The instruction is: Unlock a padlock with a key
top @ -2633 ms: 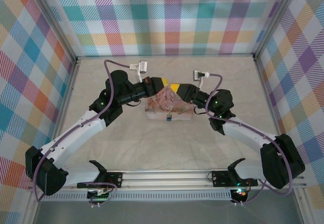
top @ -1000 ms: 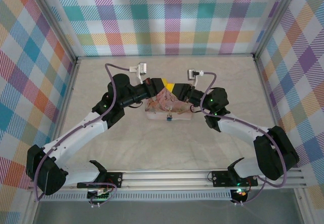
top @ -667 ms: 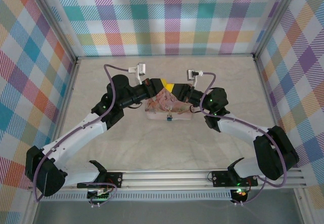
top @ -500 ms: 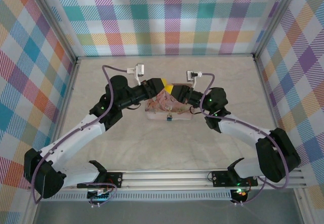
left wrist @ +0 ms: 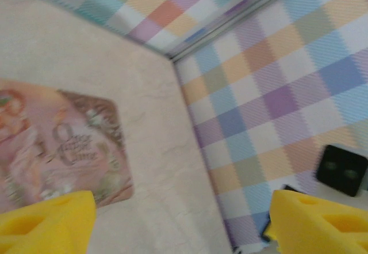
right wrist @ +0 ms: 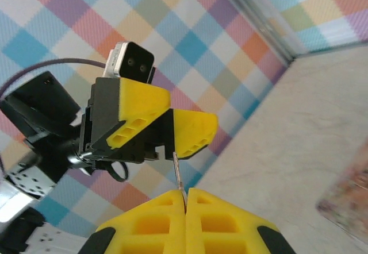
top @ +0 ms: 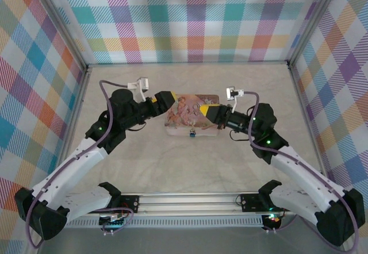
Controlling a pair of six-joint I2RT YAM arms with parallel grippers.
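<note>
The tiny blue padlock (top: 192, 132) rests against the front edge of the pink floral tin (top: 190, 109). My right gripper (top: 200, 111) hovers over the tin's right part, shut on the thin silvery key (right wrist: 179, 173), whose blade sticks up from between the closed yellow fingers (right wrist: 227, 211). My left gripper (top: 166, 106) sits at the tin's left edge, open and holding nothing. Its yellow fingers (left wrist: 49, 219) stand far apart in the left wrist view, with the tin's lid (left wrist: 57, 145) below them. In the right wrist view, the left gripper (right wrist: 167, 124) faces the key tip.
Plaid walls (top: 190, 18) enclose the beige table (top: 184, 168) on three sides. A metal rail (top: 184, 199) with both arm bases runs along the near edge. Cables loop above each wrist.
Both grippers, which met over the tin's middle, have drawn apart: the left arm swung back left, the right arm back right. The tin's lid is now mostly uncovered.
</note>
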